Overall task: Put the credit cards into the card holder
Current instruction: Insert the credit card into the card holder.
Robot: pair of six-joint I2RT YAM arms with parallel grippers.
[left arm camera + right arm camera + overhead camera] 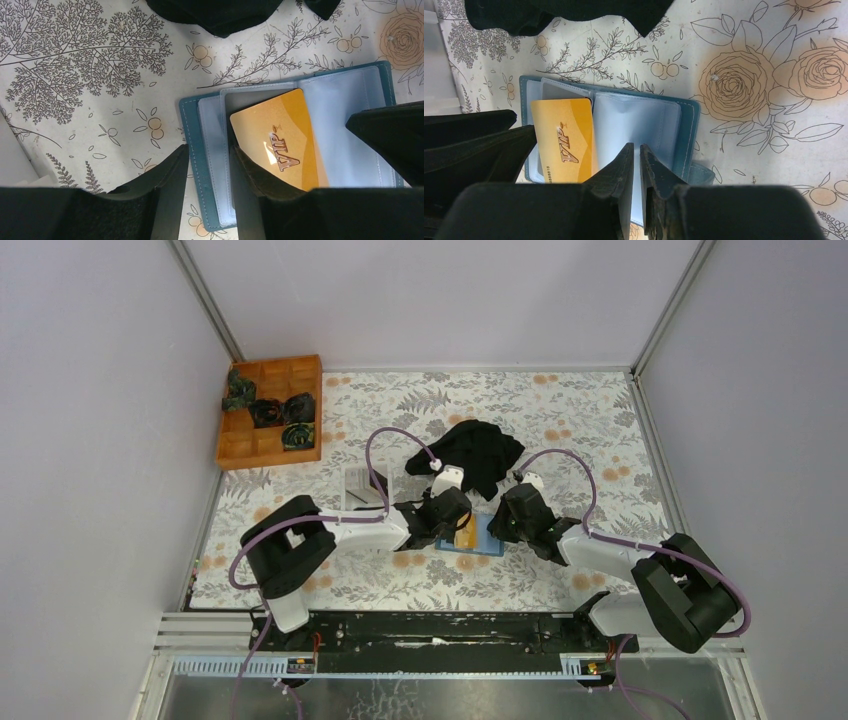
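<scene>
There is one gold card (278, 137) and one teal card holder (189, 130). Also one black cloth (478, 452), one white tray (356, 487) and one wooden box (262, 448). The dark bundles (267, 412) in it number three or four, too small to tell.

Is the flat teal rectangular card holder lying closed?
No: the card holder lies open, pale inner sleeves and a gold VIP card showing.

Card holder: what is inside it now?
A gold card marked VIP lies among the clear sleeves of the open card holder. The left gripper hides the card's near end; the right gripper covers part of the other page. No other card shows.
</scene>
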